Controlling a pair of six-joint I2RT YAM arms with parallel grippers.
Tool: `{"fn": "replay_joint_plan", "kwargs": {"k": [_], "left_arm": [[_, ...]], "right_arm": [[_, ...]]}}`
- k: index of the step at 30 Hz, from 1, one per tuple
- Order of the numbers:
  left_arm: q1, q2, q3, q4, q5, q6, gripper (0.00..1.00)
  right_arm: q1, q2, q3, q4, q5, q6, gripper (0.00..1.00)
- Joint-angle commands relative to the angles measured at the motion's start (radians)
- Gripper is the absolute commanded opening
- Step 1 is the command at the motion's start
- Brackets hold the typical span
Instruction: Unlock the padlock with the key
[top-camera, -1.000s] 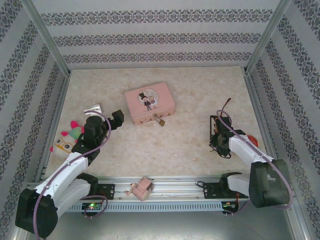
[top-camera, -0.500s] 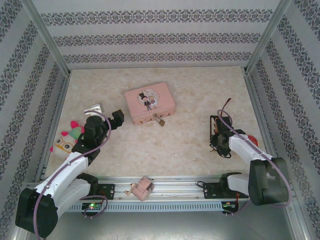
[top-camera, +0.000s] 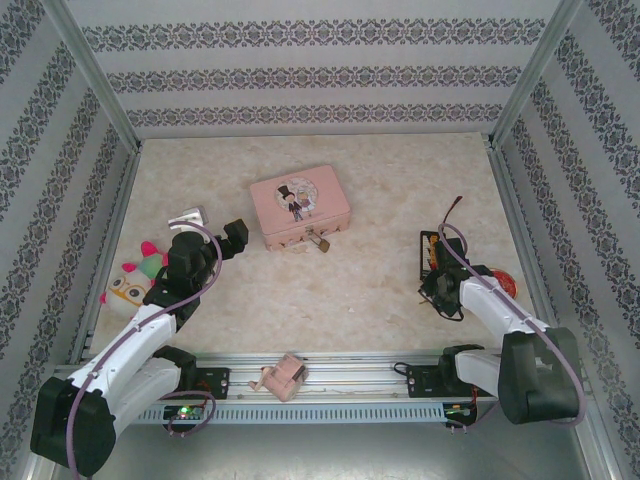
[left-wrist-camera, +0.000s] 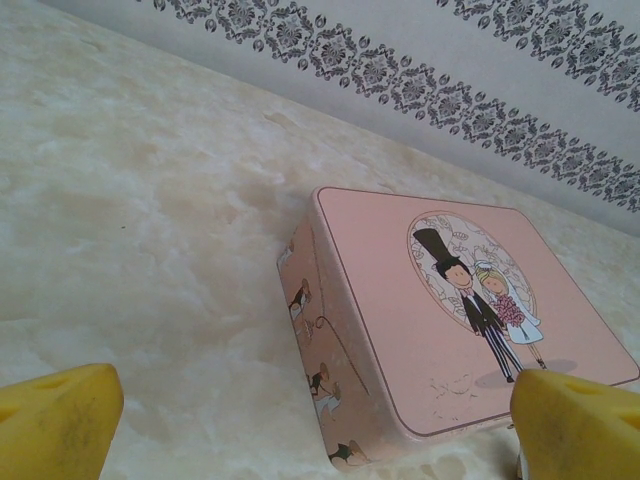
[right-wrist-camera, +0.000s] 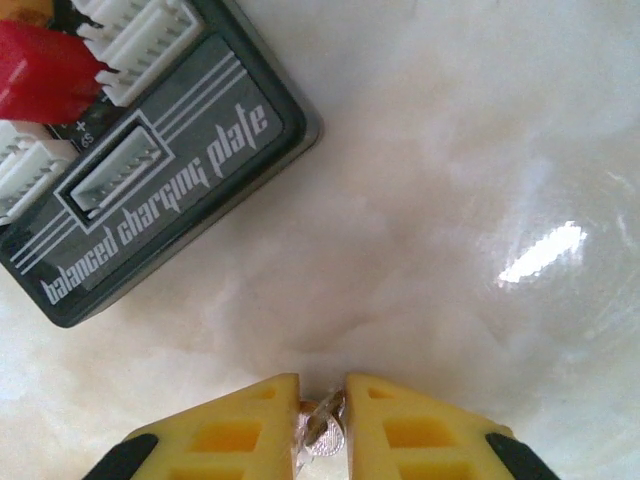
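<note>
Nearest, at right: key (right-wrist-camera: 322, 432) between the very tips of right gripper (right-wrist-camera: 322, 398), still closing on it, low over table (right-wrist-camera: 480, 150), just beside charging plate (right-wrist-camera: 150, 190). Grip will be thin, so could twist or drop out on the lift or the carry, then would need re-picking flat off the marble. Could also snag red plug (right-wrist-camera: 40, 75) if swung that way. Long carry ahead: well apart from padlock (top-camera: 321, 242), out at table middle. At left: left gripper (top-camera: 236, 238) with jaws spread, holding nothing, near tin (top-camera: 300, 205) and aimed at it. Padlock touching tin's near side; hooked to a clasp or just lying against it, cannot tell. If not steadied, likely to skid or turn when poked with key. Keyhole facing not readable, so may miss on the first try. Might also bump tin with left fingers (left-wrist-camera: 60, 420) on the reach. On views: from right wrist, a close look at the closing tips and the metal between the pads, too small to make out from top. From top, padlock's place and the gap between the arms. From left wrist, tin lid and side wall up close, yellow tips wide to either side.
</note>
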Motion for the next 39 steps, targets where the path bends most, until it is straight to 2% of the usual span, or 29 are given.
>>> {"fn": "replay_joint_plan", "kwargs": {"k": [1, 7, 14, 18, 22, 31, 34, 39], "left_arm": [[-0.01, -0.017, 0.002, 0.023, 0.009, -0.017, 0.99], [-0.01, -0.02, 0.004, 0.021, 0.009, -0.02, 0.99], [-0.01, -0.015, 0.029, 0.02, 0.002, -0.01, 0.99], [-0.01, -0.001, 0.068, -0.018, 0.018, -0.004, 0.99], [-0.01, 0.02, 0.099, -0.018, 0.089, 0.007, 0.99], [-0.014, 0.128, 0.198, -0.058, 0.246, -0.114, 0.99], [-0.05, 0.17, 0.216, -0.048, 0.289, -0.142, 0.99], [-0.165, 0.25, 0.241, -0.007, 0.266, -0.172, 0.99]], "right_arm": [[-0.007, -0.012, -0.018, -0.014, -0.021, 0.023, 0.15], [-0.007, -0.038, 0.001, -0.025, -0.041, 0.014, 0.0], [0.015, -0.104, 0.066, -0.035, -0.092, -0.021, 0.0], [0.07, -0.11, 0.129, -0.03, -0.104, -0.021, 0.0], [0.154, -0.073, 0.193, 0.035, -0.113, -0.022, 0.0], [0.32, 0.084, 0.338, 0.228, -0.131, -0.048, 0.0], [0.353, 0.121, 0.366, 0.28, -0.133, -0.048, 0.0], [0.393, 0.171, 0.388, 0.367, -0.153, -0.028, 0.0]]}}
